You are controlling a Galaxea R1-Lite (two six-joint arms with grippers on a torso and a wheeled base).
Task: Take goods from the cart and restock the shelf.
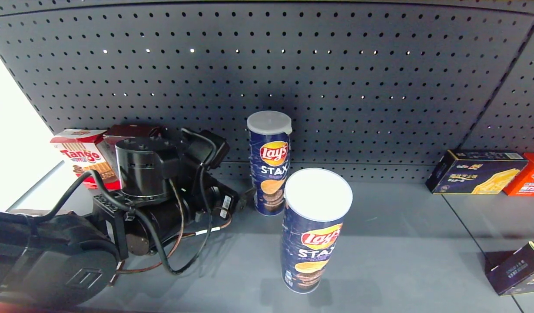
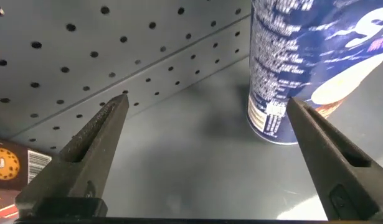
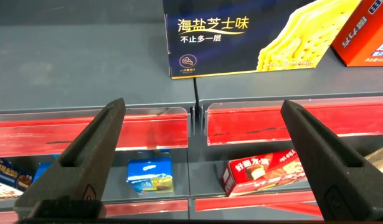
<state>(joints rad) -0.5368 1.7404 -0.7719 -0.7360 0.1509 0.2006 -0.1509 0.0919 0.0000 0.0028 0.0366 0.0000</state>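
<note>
At the shelf's [image 1: 401, 226] back edge, the left gripper [image 2: 207, 102] (wide open, empty) sits beside the rear chip can [image 1: 270, 169]; the right gripper [image 3: 202, 104] also gapes empty.

The left arm [image 1: 149, 187] is black, with a cylindrical housing [image 1: 140, 163], looped black cables [image 1: 176, 272] and a white sticker [image 1: 226, 202]. The left gripper [image 2: 207, 102] and right gripper [image 3: 202, 104] are fitted with dark grey, grainy, tapered fingers [image 2: 91, 149].
</note>
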